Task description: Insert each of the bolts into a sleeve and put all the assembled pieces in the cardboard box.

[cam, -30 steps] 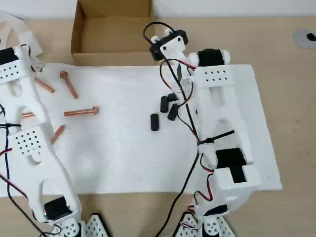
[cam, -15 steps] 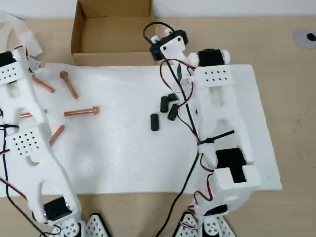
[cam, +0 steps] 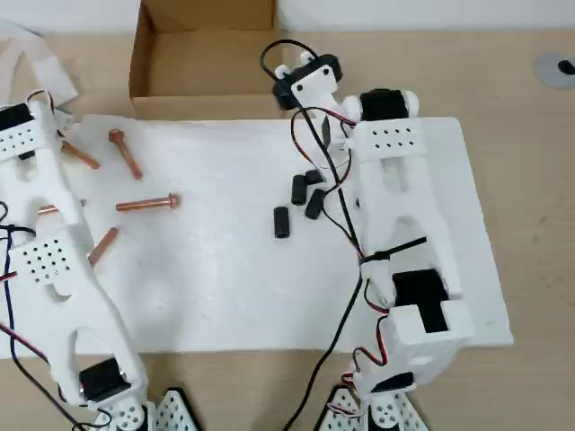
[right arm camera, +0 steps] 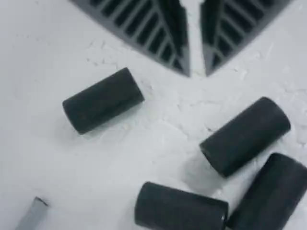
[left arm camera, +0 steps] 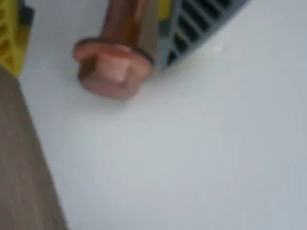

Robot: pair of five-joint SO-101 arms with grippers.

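Left wrist view has one copper bolt (left arm camera: 112, 67) lying on the white foam sheet (left arm camera: 201, 158), with my left pincer (left arm camera: 91, 28) spread around its shank. The grey finger (left arm camera: 201, 24) is against one side and the yellow finger (left arm camera: 9, 33) stands off the other. This is just off the cardboard box (cam: 144, 76), at the front corner on my left arm's side. The other bolts (cam: 148, 204) lie loose in front of the box. By its opposite front corner my right pincer (right arm camera: 194, 45) hangs over the black sleeves (right arm camera: 103, 99), nearly pressed together and holding nothing. I judge the first pickup is under way, with nothing assembled and the box bare. Next I should pinch the shank and lift, then open the right pincer onto a sleeve so its bore can meet the bolt's tip.
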